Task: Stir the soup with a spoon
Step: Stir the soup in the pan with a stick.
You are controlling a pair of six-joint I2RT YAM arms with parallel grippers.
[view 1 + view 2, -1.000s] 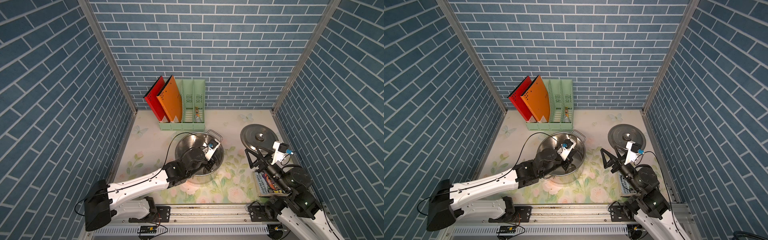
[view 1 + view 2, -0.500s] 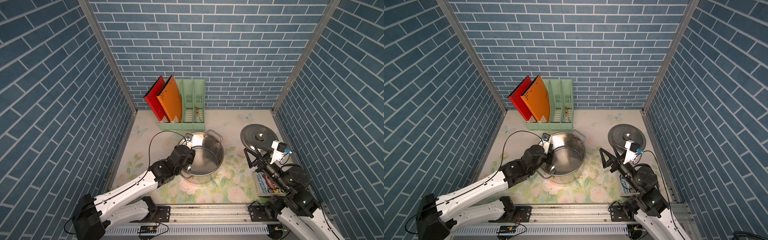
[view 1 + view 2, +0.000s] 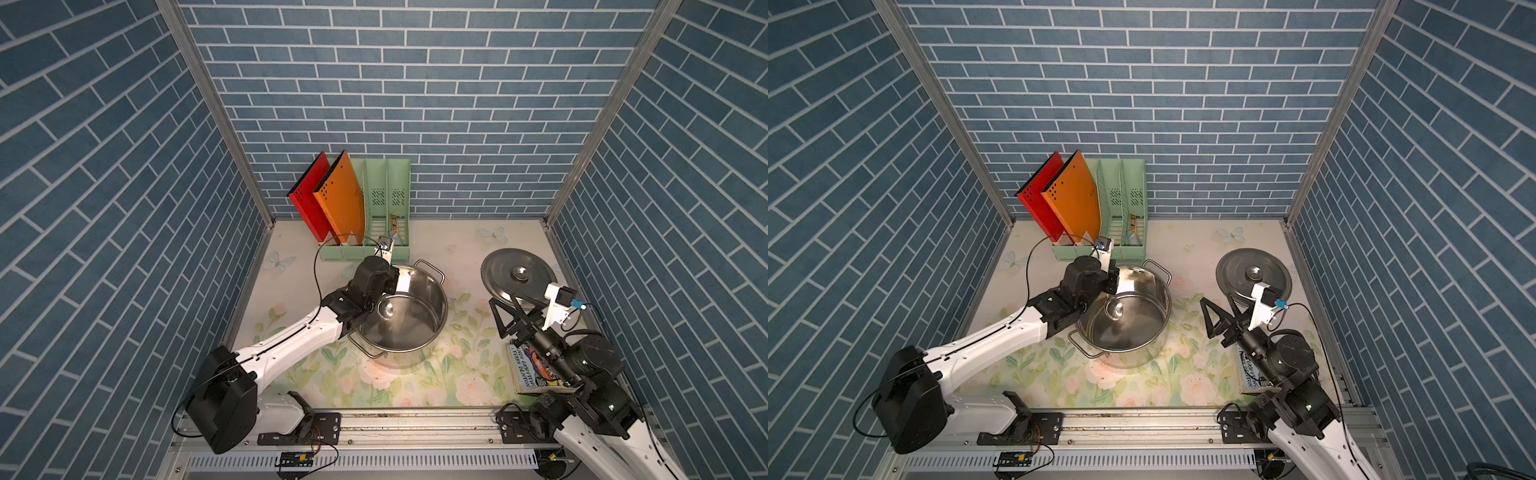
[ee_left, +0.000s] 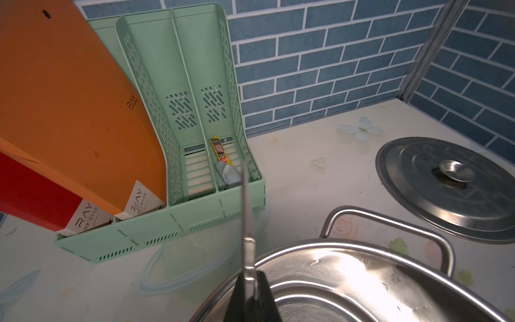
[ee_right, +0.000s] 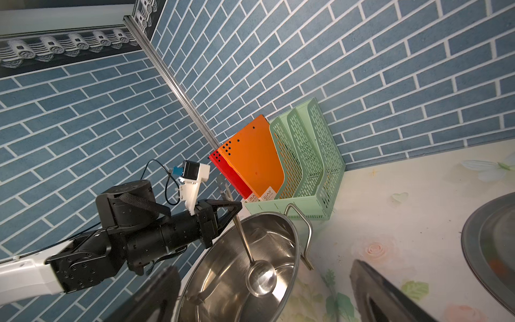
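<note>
The steel pot (image 3: 441, 291) stands mid-table, and its inside shows bare shiny metal. My left gripper (image 4: 250, 275) is shut on the spoon's handle (image 4: 246, 223) above the pot's far left rim. The spoon slants down into the pot, and its round bowl (image 5: 262, 277) hangs just above the bottom; the bowl shows in both top views (image 3: 386, 309) (image 3: 1115, 309). The handle's end sticks up past the left gripper (image 5: 235, 207). My right gripper (image 3: 505, 301) stands open to the right of the pot, near the lid, with nothing between its fingers.
The pot's lid (image 3: 517, 274) lies flat at the back right. A book (image 3: 525, 372) lies under the right arm near the front right. A green file rack (image 3: 386, 208) with a red and an orange folder (image 3: 340, 195) stands against the back wall, close behind the left wrist.
The left arm has swung with the spoon from over the pot's right side to its far left rim. The right gripper has stayed open and has barely moved.
</note>
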